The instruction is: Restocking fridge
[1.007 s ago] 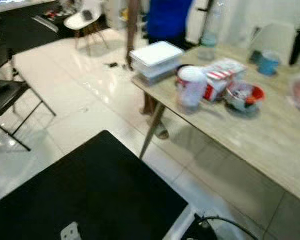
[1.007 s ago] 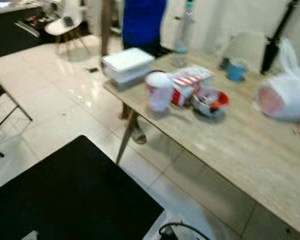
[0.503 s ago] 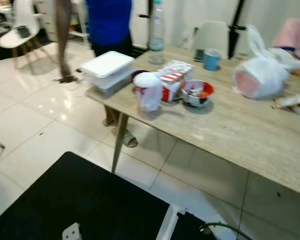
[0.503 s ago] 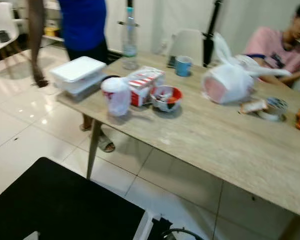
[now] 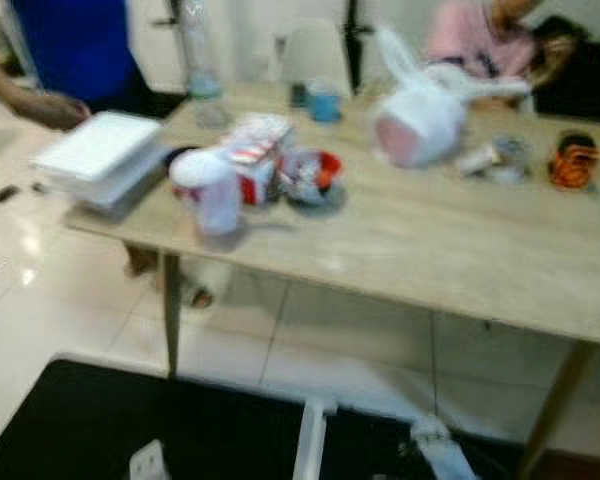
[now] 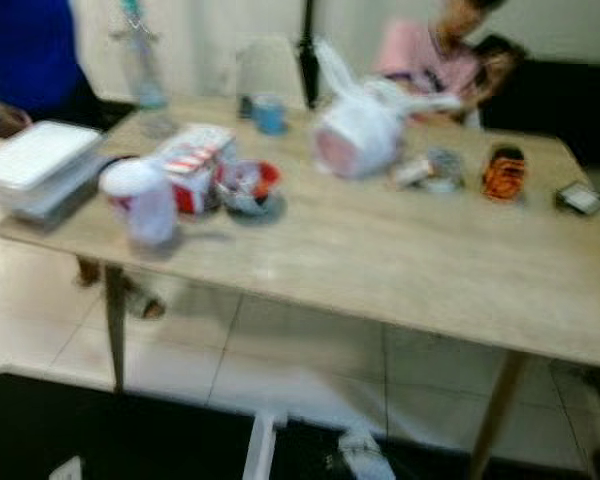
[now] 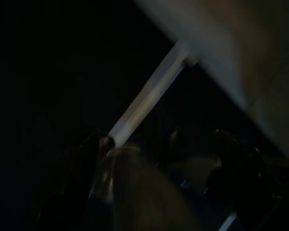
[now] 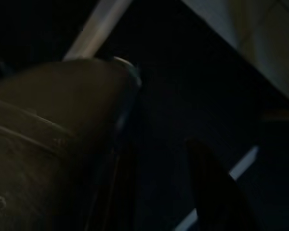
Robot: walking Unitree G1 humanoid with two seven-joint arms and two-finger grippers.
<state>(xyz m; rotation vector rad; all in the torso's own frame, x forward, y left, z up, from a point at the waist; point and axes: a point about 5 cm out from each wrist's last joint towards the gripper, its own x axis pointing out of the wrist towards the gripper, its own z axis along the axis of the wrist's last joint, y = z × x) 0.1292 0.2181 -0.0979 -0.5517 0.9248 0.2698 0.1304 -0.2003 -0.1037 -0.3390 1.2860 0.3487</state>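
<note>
- White floor tiles (image 6: 310,350) spread beneath a long wooden table (image 6: 400,260) that runs across a blurred room.
- At the table's left end sits a stack of white lidded containers (image 5: 98,160), next to a person in a blue top (image 5: 70,45) whose hand (image 5: 52,108) hovers near the stack.
- Beside the stack stand a white plastic cup (image 5: 207,190), a red-and-white striped carton (image 5: 255,155) and a red bowl (image 5: 315,175), grouped close together.
- Farther back are a clear water bottle (image 6: 140,60) and a small blue cup (image 6: 270,112).
- A knotted white plastic bag (image 6: 355,135) with something pink inside rests mid-table; an orange-and-black object (image 6: 502,172) lies to its right.
- A seated person in a pink shirt (image 6: 430,60) is at the far side.
- Both wrist views are very dark: the left gripper (image 7: 178,163) and right gripper (image 8: 159,159) hang low in shade over dark ground, and whether their fingers are spread or closed cannot be told.
</note>
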